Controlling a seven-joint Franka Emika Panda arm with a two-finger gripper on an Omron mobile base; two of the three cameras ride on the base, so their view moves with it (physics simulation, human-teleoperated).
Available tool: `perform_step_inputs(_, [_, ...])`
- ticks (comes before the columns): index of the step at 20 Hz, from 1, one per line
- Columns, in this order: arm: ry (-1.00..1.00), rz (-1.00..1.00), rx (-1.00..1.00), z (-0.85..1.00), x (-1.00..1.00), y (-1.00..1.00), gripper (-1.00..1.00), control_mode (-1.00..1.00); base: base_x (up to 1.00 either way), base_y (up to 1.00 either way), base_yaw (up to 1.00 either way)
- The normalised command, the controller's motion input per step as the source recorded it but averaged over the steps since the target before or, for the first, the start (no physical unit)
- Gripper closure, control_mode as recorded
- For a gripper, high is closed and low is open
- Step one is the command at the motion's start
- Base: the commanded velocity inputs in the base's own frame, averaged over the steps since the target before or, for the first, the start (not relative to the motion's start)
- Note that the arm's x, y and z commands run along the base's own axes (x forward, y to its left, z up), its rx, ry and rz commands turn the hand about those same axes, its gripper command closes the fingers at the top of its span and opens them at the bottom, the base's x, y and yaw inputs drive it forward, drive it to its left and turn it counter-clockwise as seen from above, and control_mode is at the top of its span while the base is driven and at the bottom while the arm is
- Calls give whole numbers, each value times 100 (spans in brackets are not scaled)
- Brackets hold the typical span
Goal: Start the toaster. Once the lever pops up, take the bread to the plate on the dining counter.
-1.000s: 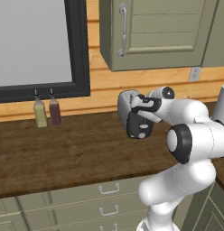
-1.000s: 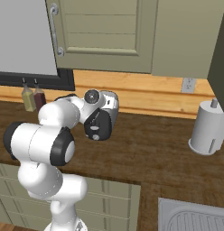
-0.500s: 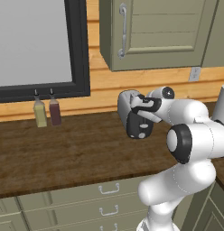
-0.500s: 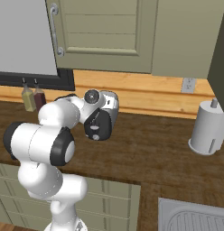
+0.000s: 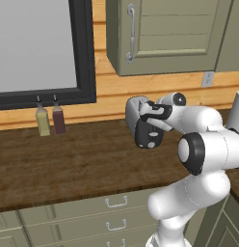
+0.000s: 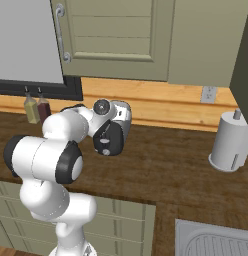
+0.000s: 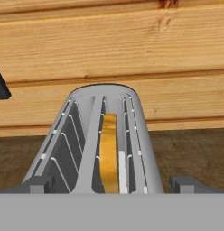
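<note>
The toaster [image 6: 116,130] stands on the bench [image 6: 176,170] against the plank wall, its lever [image 6: 105,149] on the end panel facing the robot. The bread [image 7: 109,153] sits upright in its right-hand slot. The hand [image 5: 157,113] hangs just above the toaster's near end. Two bottles [image 5: 50,119] stand well to its left, a paper towel roll [image 6: 230,141] well to its right

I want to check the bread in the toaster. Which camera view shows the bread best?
The hand view: it looks down into the toaster, and the bread stands edge-on in the right slot. In both base views the toaster is seen from the side, its slots hidden behind the arm.
</note>
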Motion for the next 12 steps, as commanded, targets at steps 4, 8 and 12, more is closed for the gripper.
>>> perform_step_inputs(4, [0,0,0,0,0,0,-100,-100,0,0,0])
perform_step_inputs(8, [0,0,0,0,0,0,-100,-100,0,0,0])
perform_step_inputs(12, [0,0,0,0,0,0,-100,-100,0,0,0])
